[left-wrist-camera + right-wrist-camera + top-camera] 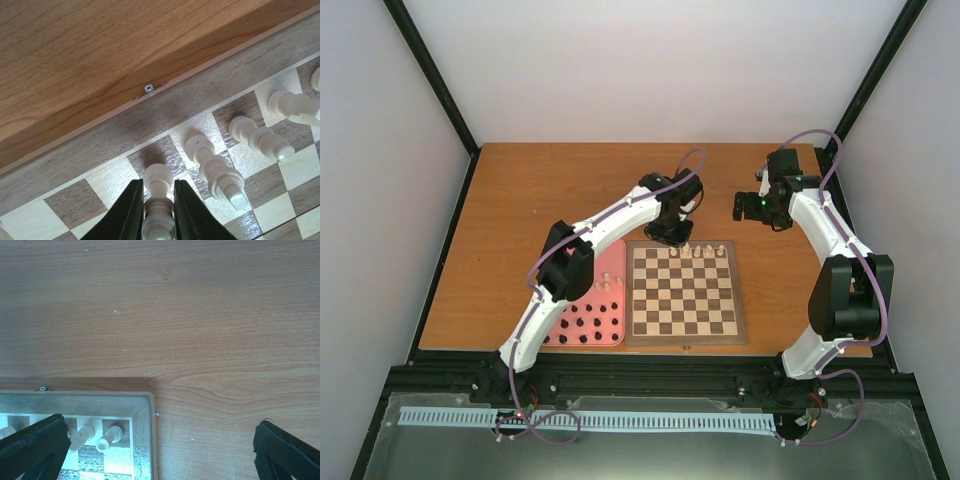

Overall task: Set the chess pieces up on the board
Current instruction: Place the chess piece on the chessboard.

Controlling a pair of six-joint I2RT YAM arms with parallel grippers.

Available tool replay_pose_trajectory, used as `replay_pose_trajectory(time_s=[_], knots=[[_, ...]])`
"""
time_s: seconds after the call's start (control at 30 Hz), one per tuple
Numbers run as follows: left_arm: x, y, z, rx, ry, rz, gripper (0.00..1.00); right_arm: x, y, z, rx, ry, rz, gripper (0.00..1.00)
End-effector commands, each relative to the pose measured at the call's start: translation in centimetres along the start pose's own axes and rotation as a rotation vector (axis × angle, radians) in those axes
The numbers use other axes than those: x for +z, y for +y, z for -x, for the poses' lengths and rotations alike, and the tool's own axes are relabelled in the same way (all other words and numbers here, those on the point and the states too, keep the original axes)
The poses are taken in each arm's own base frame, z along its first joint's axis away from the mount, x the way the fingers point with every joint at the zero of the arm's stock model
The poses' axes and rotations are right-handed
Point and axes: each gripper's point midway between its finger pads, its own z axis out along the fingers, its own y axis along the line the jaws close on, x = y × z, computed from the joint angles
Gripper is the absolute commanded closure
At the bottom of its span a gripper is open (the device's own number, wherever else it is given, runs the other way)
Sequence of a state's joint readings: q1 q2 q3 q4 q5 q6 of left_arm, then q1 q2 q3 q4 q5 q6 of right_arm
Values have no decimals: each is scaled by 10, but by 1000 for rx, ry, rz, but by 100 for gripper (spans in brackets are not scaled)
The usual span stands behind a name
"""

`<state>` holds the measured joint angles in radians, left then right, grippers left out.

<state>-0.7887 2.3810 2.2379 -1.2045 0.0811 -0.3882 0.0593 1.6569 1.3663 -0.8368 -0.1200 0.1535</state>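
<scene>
- The left gripper (159, 202) is closed narrowly on one cream-white piece (158, 179); the two dark fingers (131, 212) press its stem from either side, and its round foot shows clear past their tips
- The foot of this held piece shows just beyond the fingertips, but I cannot tell whether it rests on the square
- Just beside it, the other chess pieces (216, 169) stand in a line along the far row, one to a square
- The board (685, 342) lies mid-table; a small metal latch (148, 88) sits on its far edge, close to the grip
- The right gripper (159, 440) is spread wide and holds nothing, above bare table (200, 315) off the board's far right corner
- Left of the board, touching it, a pink tray (612, 262) holds black figures (585, 325); the left arm reaches across part of it
</scene>
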Motion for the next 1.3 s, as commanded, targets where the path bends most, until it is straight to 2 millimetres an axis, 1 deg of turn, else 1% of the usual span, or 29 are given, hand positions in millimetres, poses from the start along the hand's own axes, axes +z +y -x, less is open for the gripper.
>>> replay_pose_trajectory(time_s=[0.0, 0.13, 0.23, 0.53, 0.77, 1.03, 1.27], knots=[[-1, -12, 1, 8, 0, -22, 85, 3, -6, 5, -3, -6, -14, 0], [1, -12, 0, 10, 4, -17, 84, 4, -5, 4, -2, -3, -11, 0], [2, -11, 0, 11, 5, -15, 82, 4, -5, 4, -3, -3, -10, 0], [3, -10, 2, 11, -3, -7, 80, 5, -5, 4, -4, -1, -6, 0], [2, -11, 2, 13, -5, -8, 73, 5, -4, 4, -5, -1, -5, 0], [-3, -9, 5, 16, -18, 3, 70, 3, -3, 4, -5, -3, 1, 0], [-11, -6, 9, 25, -40, 29, 58, 3, -2, 4, -6, -3, 9, 0]])
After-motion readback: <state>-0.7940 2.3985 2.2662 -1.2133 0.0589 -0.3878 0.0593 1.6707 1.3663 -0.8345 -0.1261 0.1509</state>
